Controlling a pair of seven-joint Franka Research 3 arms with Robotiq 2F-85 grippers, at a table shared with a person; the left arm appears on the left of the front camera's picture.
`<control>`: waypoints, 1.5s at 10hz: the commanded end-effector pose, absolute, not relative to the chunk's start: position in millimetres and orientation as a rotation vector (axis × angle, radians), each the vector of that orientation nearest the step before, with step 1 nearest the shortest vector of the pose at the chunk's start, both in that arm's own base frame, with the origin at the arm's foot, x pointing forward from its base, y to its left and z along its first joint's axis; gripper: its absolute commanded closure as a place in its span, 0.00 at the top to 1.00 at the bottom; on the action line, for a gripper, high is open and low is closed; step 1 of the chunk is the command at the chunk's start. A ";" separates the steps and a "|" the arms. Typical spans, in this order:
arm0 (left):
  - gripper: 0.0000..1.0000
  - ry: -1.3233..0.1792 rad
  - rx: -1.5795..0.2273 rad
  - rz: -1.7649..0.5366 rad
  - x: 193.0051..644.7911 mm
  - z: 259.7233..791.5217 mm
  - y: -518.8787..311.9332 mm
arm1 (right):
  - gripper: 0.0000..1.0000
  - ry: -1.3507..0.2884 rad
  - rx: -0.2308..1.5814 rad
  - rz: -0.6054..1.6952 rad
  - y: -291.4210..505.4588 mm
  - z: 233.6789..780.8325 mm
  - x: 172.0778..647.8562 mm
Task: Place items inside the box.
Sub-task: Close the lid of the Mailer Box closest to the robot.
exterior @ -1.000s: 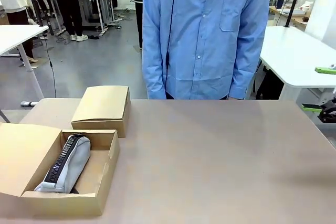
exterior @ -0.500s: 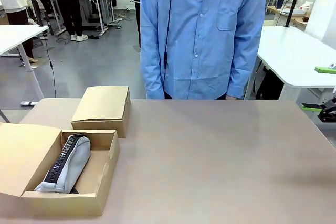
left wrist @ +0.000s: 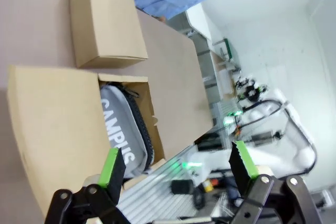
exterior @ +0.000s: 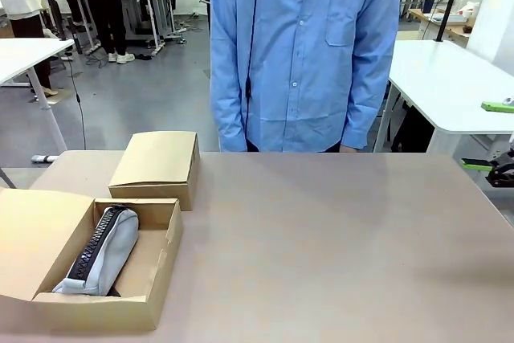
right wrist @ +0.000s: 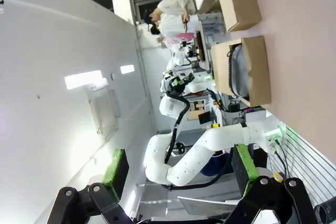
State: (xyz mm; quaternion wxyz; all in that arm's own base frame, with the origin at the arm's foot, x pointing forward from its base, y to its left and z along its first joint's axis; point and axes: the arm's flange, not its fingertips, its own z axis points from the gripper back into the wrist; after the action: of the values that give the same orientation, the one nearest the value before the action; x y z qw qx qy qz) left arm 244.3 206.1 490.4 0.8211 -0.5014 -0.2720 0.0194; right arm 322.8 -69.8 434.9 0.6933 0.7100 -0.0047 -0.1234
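Observation:
The box (exterior: 98,309) stands open at the near left of the table, its wide lid flap folded out to the left. Inside it lies a grey zip pencil case (exterior: 108,255), whose lettering "CAMPUS" reads in the left wrist view (left wrist: 118,132). My left gripper (left wrist: 177,161) hovers off to the left of the box, open, with nothing between its fingers. My right gripper (right wrist: 181,166) is open and empty, looking across the table from far off toward the box (right wrist: 258,69) and the case (right wrist: 239,72). The only other item on the table is a closed box.
A smaller closed cardboard box (exterior: 157,168) sits just behind the open one. A person in a blue shirt (exterior: 305,54) stands at the table's far edge, arms hanging down. The brown tabletop (exterior: 337,247) stretches bare to the right.
The person has shifted slightly to the left. The boxes and the pencil case have not moved.

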 end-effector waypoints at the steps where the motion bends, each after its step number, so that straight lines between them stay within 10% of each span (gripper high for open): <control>1: 1.00 -0.829 -0.874 -0.404 265.8 506.2 196.7 | 1.00 0.004 1.610 -0.297 -69.9 442.7 322.8; 6: 1.00 -1.051 -0.297 -0.571 314.0 475.7 206.1 | 1.00 0.004 1.610 -0.297 -69.9 442.7 322.8; 7: 1.00 -0.882 -0.560 -0.616 289.9 504.6 200.7 | 1.00 0.004 1.610 -0.297 -69.9 442.7 322.8; 11: 1.00 -0.912 -0.514 -0.628 295.6 494.1 200.1 | 1.00 0.004 1.610 -0.297 -69.9 442.7 322.8; 15: 1.00 -0.929 -0.532 -1.121 301.8 462.5 230.2 | 1.00 0.004 1.610 -0.297 -69.9 442.7 322.8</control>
State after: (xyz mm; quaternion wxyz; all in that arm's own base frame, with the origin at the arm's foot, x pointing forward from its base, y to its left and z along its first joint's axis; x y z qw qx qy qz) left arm 296.4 206.9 469.0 0.7476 -0.2297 -0.4180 -0.4622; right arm 322.6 -70.0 435.2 0.6931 0.7100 -0.0044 -0.1241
